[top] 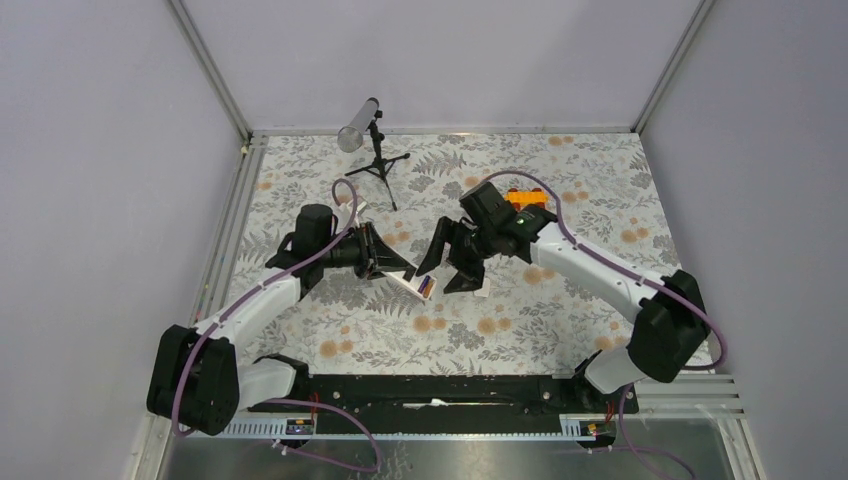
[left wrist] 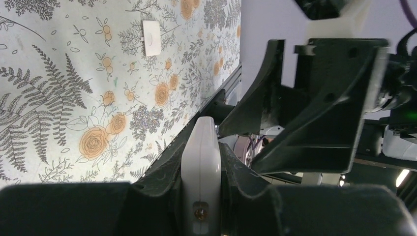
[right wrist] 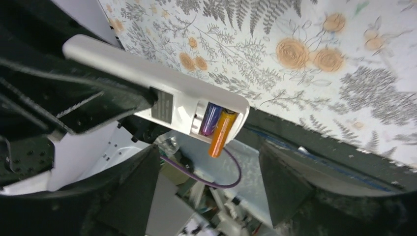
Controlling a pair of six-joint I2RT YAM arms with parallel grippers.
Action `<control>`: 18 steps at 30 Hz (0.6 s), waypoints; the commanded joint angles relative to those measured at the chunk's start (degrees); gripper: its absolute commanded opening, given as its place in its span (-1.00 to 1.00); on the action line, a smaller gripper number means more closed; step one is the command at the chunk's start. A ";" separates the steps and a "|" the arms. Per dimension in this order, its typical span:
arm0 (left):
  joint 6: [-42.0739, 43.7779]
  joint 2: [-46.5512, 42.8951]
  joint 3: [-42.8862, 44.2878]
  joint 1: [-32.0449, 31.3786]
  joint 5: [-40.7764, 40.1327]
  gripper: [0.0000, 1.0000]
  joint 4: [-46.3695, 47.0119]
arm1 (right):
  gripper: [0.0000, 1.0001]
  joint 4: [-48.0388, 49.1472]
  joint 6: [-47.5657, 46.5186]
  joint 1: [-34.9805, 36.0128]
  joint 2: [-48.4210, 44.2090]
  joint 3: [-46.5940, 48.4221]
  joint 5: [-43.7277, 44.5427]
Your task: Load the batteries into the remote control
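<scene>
Right wrist view gives me the best look. The remote control (right wrist: 123, 66) runs from the upper left toward the centre of the frame, white back up, with its battery bay open. Both batteries sit in that bay at centre frame. The blue-purple battery (right wrist: 210, 118) looks bedded down. The orange battery (right wrist: 221, 133) touches it and sticks out past the remote's long side edge at a slant, so I judge it only half seated.

The right gripper (right wrist: 206, 195) hangs just below, its fingers (right wrist: 130, 196) spread wide toward the lower corners and holding nothing. The left gripper (left wrist: 201, 164), low centre in the left wrist view, is pressed together on the remote's broad faces and holds it clear of the table (top: 560, 170). A small white tab (left wrist: 151, 37) lies flat on the table at the upper left of that view. I take it for the bay cover, but can't be sure.

So I'm at the seating step for the second cell. Next I'd want a gentle push on the orange battery's protruding end, down into its slot, with the left arm bracing. Too much force could twist the remote in the grip or pop the cell out.
</scene>
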 commanded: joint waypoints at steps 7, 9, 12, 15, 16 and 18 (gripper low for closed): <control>2.95 1.27 6.88 0.00 6.85 -1.00 -6.84 | 0.95 8.03 -21.17 -3.71 -13.35 -2.45 -2.56; 2.27 0.89 7.35 0.00 8.26 -1.00 -6.80 | 0.99 10.03 -26.67 -3.71 -14.25 -3.48 -5.32; -0.05 0.39 7.44 0.00 10.77 -1.00 -5.10 | 0.99 12.97 -33.77 -3.71 -15.30 -5.56 -9.70; -4.44 -0.41 5.83 0.00 12.93 -1.00 1.23 | 0.99 15.78 -38.17 -3.68 -15.78 -7.85 -11.90; -5.15 -0.30 5.66 -0.04 13.47 -1.00 2.18 | 0.99 16.46 -38.94 -3.65 -15.66 -8.33 -12.45; -5.63 -0.14 5.38 -0.08 13.69 -1.00 2.79 | 0.99 18.30 -39.72 -3.63 -15.41 -9.17 -14.04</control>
